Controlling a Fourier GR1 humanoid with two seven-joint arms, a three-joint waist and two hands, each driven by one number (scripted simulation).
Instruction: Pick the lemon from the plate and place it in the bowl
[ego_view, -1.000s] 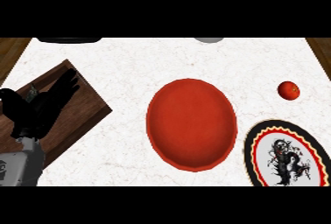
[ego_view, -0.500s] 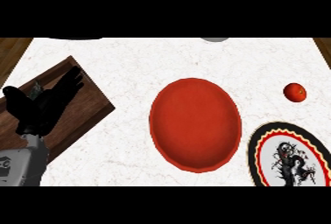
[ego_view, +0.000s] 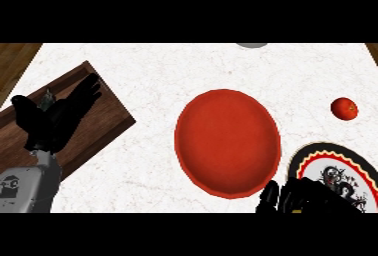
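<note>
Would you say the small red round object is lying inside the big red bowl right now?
No, the small red round object lies on the white counter, apart from the red bowl and to its right.

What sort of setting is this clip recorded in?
Probably a kitchen counter: a white marbled countertop carries a red bowl, a patterned plate and a dark wooden board, with a small red round fruit lying apart.

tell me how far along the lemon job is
The lemon looks picked up but not yet placed: the red bowl holds nothing. In hand: the right hand sits at the lower edge over the patterned plate; a bit of the yellow lemon shows, held at its fingers. The left hand rests open over the wooden board. Carrying the lemon to the bowl and placing it remain.
</note>
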